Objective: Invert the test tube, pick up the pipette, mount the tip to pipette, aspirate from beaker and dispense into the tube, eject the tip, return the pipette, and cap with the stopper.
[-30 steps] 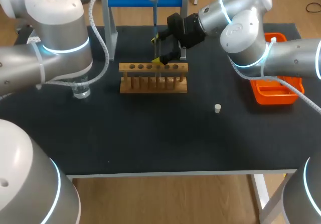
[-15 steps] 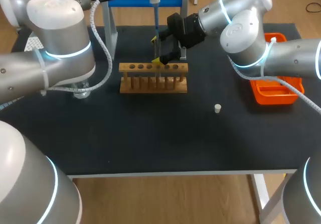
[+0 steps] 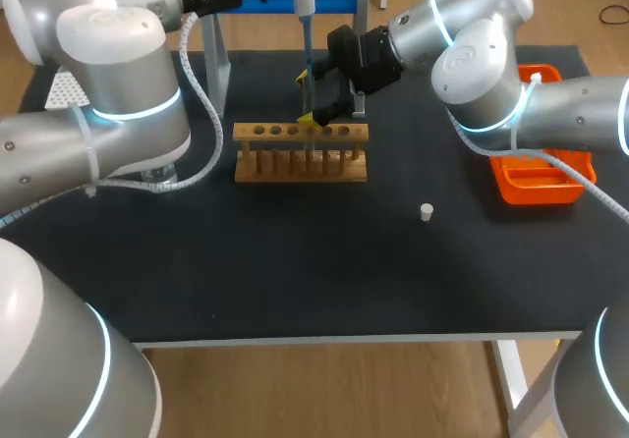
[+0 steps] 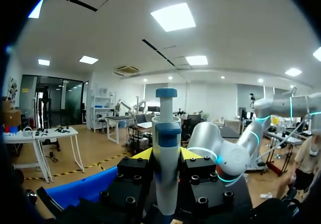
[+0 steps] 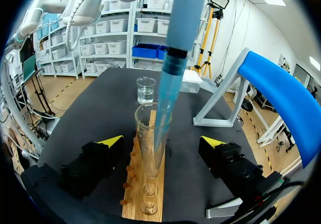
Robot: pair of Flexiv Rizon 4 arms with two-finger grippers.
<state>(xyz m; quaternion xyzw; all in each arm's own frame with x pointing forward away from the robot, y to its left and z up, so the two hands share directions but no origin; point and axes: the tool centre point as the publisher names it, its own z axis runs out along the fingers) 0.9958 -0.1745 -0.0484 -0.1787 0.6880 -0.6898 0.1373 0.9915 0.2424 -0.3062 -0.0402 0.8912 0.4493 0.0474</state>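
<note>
A: Against a second ago, the left arm (image 3: 118, 75) sits slightly lower. The pipette (image 3: 306, 6) it carries hangs a little lower over the rack (image 3: 300, 134). The right arm is where it was.

B: And the grips?

A: The left hand (image 4: 166, 153) is clenched on the pipette's body, a finger on each side. The right hand (image 5: 161, 142) is released. Its fingers stand apart on either side of the test tube (image 5: 146, 148) and touch neither wall.

B: Where is the tube, then?

A: Upright in the rack, seemingly seated in a hole, mouth up. The blue tip (image 5: 161, 123) already reaches inside the mouth.

B: So dispensing is the step in hand.

A: It looks so. To do it well, the left arm should keep the pipette in line with the tube and the tip clear of the rim. The plunger (image 4: 166, 92) should go down slowly, so the liquid runs down the glass rather than splashing. The right hand is best kept motionless as a guard, since a nudge could tip the tube.

B: Afterwards?

A: Ejecting the tip, returning the pipette, then the stopper (image 3: 427, 212). It lies alone on the surface (image 3: 295, 281), well apart from the rack.
</note>
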